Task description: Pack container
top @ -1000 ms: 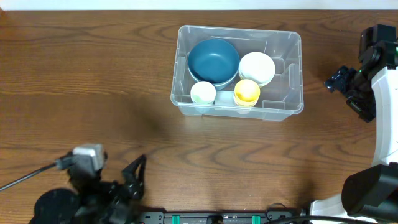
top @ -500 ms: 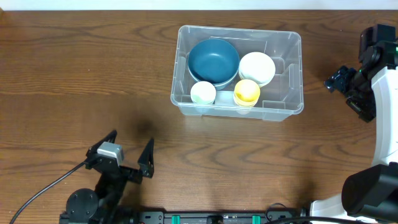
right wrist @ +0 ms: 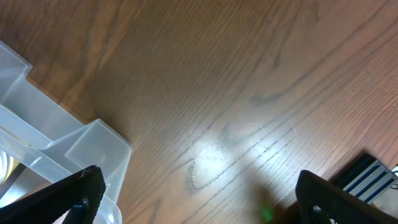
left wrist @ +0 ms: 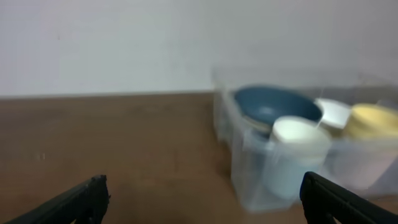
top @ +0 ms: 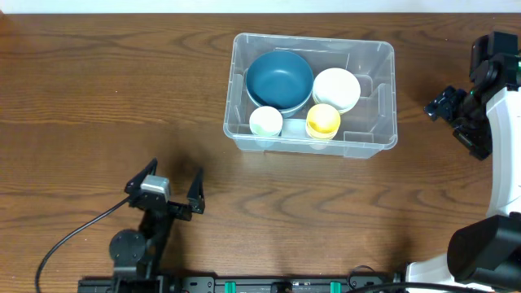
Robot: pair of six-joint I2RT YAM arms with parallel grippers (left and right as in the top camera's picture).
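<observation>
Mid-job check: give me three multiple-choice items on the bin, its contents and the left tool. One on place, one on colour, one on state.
1. Where in the container does the blue bowl sit?
A. far left part
B. near right corner
C. outside it

2. The cup just in front of the white bowl is:
A. red
B. yellow
C. black

3. The left tool is:
A. open and empty
B. shut on a cup
C. shut on the container's rim

Answers:
1 A: the overhead view shows it in the far left part, close to those walls.
2 B: the yellow cup stands by the near wall, along from a white cup.
3 A: its fingers stand wide apart over bare table, short of the container.
</observation>
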